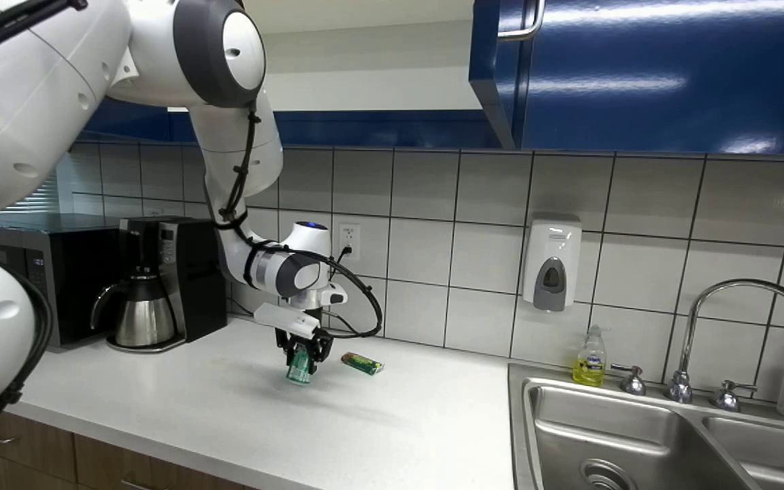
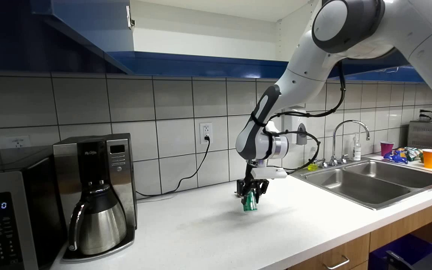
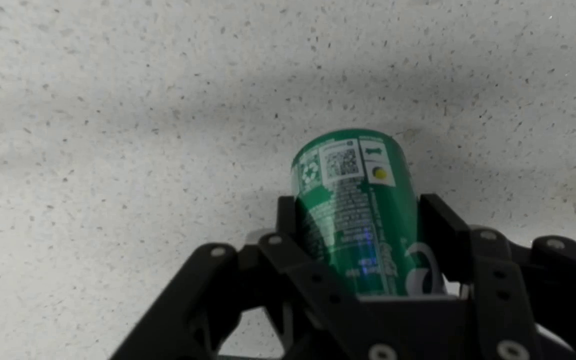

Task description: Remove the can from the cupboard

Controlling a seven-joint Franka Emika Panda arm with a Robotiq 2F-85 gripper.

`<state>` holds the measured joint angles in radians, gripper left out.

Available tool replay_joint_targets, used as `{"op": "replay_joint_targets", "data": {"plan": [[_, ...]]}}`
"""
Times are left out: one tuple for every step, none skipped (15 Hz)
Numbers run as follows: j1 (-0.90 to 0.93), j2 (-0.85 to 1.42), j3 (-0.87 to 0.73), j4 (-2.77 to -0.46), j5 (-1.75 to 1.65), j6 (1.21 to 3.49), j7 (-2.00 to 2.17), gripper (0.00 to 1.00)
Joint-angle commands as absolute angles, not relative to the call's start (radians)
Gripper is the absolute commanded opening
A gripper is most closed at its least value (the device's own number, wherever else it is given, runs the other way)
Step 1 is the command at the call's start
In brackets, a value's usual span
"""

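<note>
The green can point(image 1: 299, 373) is at the countertop below the cupboard, slightly tilted in an exterior view. It also shows in an exterior view point(image 2: 250, 204) and in the wrist view point(image 3: 355, 195). My gripper point(image 1: 302, 361) points down with one finger on each side of the can, and both fingers point(image 3: 357, 220) lie against it. The can's top is hidden inside the gripper. I cannot tell whether its base touches the counter. The cupboard point(image 2: 201, 37) is above, with blue doors standing open and a white interior in view.
A flat green packet point(image 1: 363, 363) lies beside the gripper near the tiled wall. A coffee maker point(image 2: 99, 195) and a microwave point(image 2: 2, 210) stand at one end. The sink point(image 1: 610, 435) is at the other. An open cupboard door point(image 1: 494, 75) hangs overhead.
</note>
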<state>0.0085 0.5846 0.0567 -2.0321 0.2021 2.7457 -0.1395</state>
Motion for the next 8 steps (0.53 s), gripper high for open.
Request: {"op": "replay_joint_targets", "data": {"plan": [[-0.014,0.607,0.079,-2.007,0.165,2.794,-0.136,0.38],[-0.018,0.613,0.083,-2.004,0.163,2.804,-0.137,0.38],[-0.016,0.617,0.083,-2.003,0.161,2.815,-0.132,0.38],[-0.015,0.621,0.083,-2.001,0.159,2.821,-0.13,0.38],[-0.015,0.625,0.084,-2.0,0.157,2.828,-0.129,0.38],[-0.014,0.628,0.084,-1.999,0.155,2.834,-0.127,0.38],[-0.012,0.631,0.082,-1.998,0.152,2.841,-0.124,0.38],[-0.01,0.633,0.081,-1.998,0.15,2.845,-0.122,0.38]]}}
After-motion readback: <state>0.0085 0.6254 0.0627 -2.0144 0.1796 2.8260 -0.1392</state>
